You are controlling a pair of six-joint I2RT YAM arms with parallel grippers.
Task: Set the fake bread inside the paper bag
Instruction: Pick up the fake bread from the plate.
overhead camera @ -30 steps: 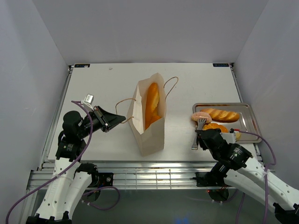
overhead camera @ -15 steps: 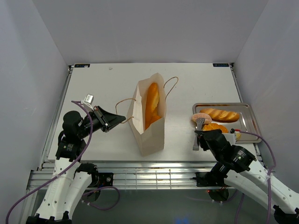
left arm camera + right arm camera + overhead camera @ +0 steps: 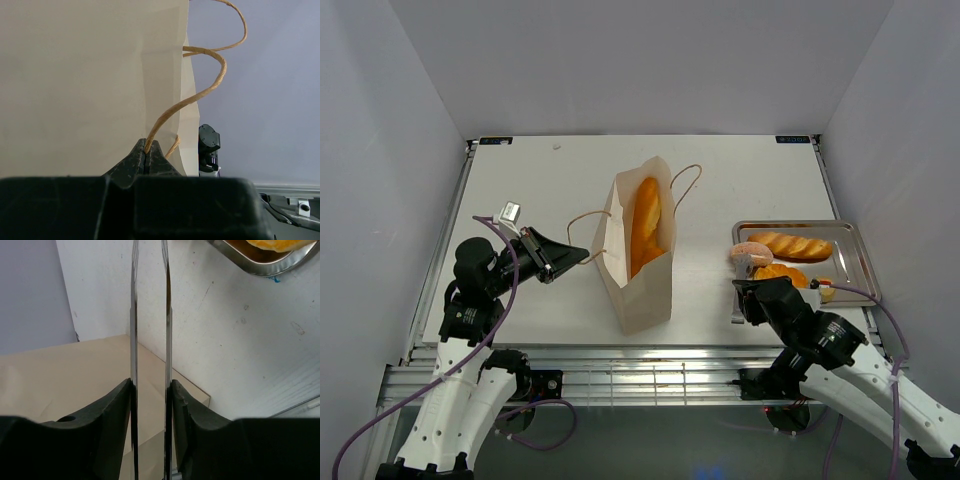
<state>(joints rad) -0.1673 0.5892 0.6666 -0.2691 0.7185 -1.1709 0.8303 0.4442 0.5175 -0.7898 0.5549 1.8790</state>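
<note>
The paper bag (image 3: 645, 290) stands open at the table's middle with a baguette (image 3: 645, 218) inside. My left gripper (image 3: 582, 256) is shut on the bag's cord handle (image 3: 200, 95), just left of the bag wall (image 3: 90, 75). My right gripper (image 3: 748, 296) is shut on the metal tongs (image 3: 134, 315), and their two arms stay a little apart. The tong tips reach the pinkish round bun (image 3: 748, 251) at the tray's left end; I cannot tell if they clasp it. A ridged loaf (image 3: 792, 244) and a croissant (image 3: 782, 272) lie in the tray.
The silver metal tray (image 3: 855, 240) sits at the right of the table, and its rim (image 3: 260, 265) shows at the top of the right wrist view. The bag's second handle (image 3: 688, 185) loops out to the right. White walls enclose the table.
My right gripper has drawn slightly back toward the near edge with the tongs. The left gripper and the bag have not moved.
</note>
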